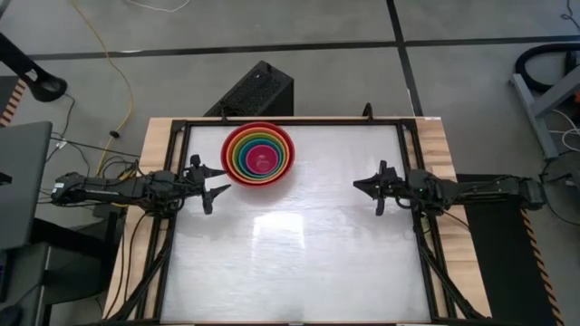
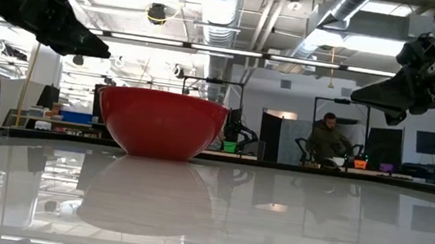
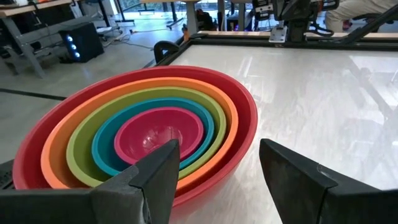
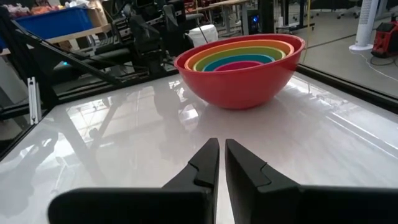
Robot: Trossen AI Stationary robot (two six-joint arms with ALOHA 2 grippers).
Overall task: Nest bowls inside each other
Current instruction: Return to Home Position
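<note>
Five bowls: sitting nested as one stack on the worktop [image 1: 299, 263], all upright with mouths facing up.
Order: red [image 3: 247, 118] is holding orange [image 3: 55, 152], orange is holding green [image 3: 76, 149], then teal [image 3: 99, 152], with pink [image 3: 158, 127] lying innermost.
Stack place: standing on the left half of the worktop, near its far edge in the high view; only red is touching the surface.
Left arm [image 1: 118, 188]: reaching in from the worktop's left edge, lying about level.
Left jaws: standing open and holding nothing. They are hanging just beside the stack on its near side, higher than red's rim in the low view and apart from it.
Right arm [image 1: 471, 190]: reaching in from the right edge, lying about level.
Right jaws: sitting closed with only a hairline gap showing, gripping nothing. They are pointing across the worktop towards the stack and hanging well apart from it.
Height: both arms are hanging above the surface in the low view, not touching it.
Surface: the glossy worktop is mirroring red beneath the stack.
Room: a person [image 2: 326, 138] is sitting far behind the worktop.
</note>
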